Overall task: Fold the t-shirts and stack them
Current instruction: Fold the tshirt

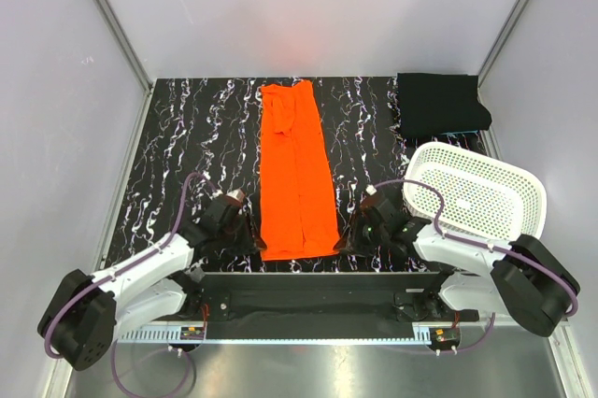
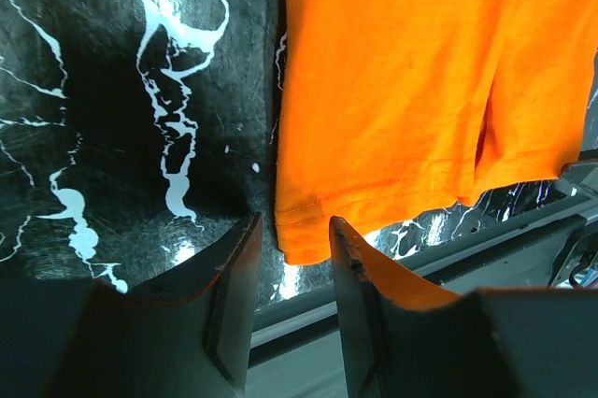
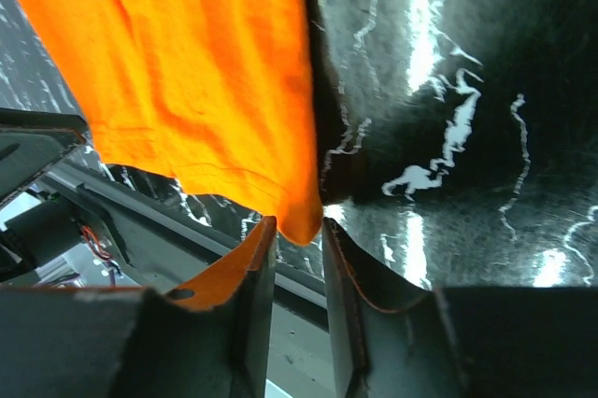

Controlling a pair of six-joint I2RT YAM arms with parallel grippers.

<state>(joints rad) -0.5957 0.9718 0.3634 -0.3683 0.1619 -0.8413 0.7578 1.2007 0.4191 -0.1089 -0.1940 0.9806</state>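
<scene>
Top external view: the orange t-shirt (image 1: 297, 174) lies flat on the table (image 1: 187, 136) as one long narrow strip, its sides already folded in, running from the far edge to the near one. The black t-shirt (image 1: 441, 104) sits folded at the far right corner, well apart from it, with a white basket (image 1: 476, 192) just in front. The left gripper (image 1: 248, 234) and right gripper (image 1: 350, 234) sit at the strip's two near corners.

Left wrist view: the left gripper (image 2: 294, 230) is spread, and the shirt's hemmed corner (image 2: 392, 90) lies just ahead of its tips, not pinched.

Right wrist view: the right gripper (image 3: 299, 225) is also parted, with the other corner (image 3: 206, 62) between its tips; I cannot tell whether the cloth touches a finger.

The lengthwise fold looks done. Folding the strip across and stacking it with the black shirt remain.
</scene>
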